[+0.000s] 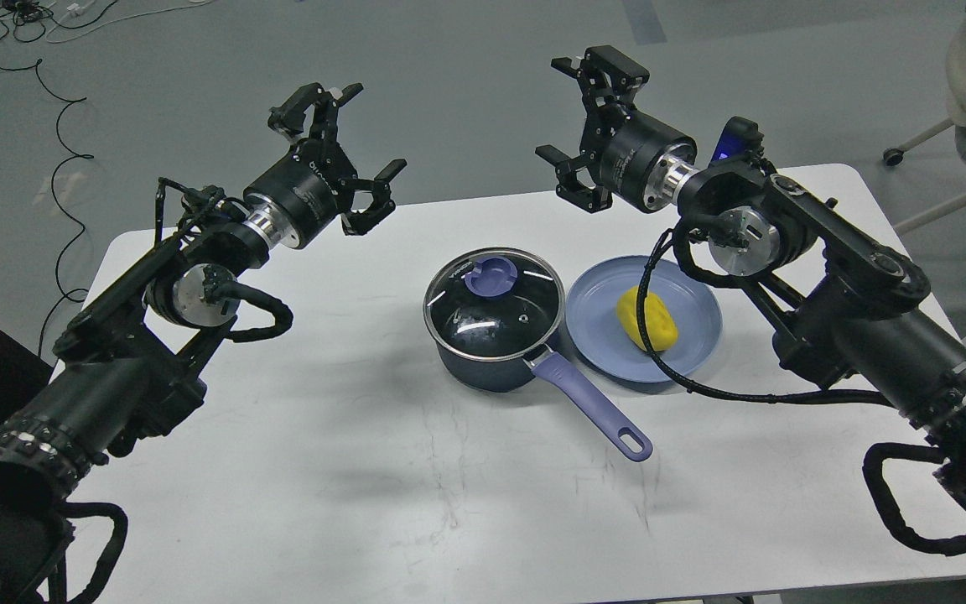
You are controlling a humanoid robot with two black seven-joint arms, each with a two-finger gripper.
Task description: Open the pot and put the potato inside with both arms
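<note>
- Clearly, the lidded pot [495, 323] sat mid-table, its handle pointing toward the robot; the potato [647, 319] lay on the plate [693, 298] just right of it.
- Both the left gripper [349, 147] and the right gripper [588, 126] hovered wide open, empty; the right was nearer the potato.

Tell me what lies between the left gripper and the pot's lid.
In the head view, only bare white table lies between the open left gripper and the lid on the pot. Nothing stands in that stretch.

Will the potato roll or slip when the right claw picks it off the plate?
The potato is a lumpy oval lying flat, so it probably rocks rather than rolls. Its surface looks smooth, so it may slip. The plate has a raised rim that should contain it.
</note>
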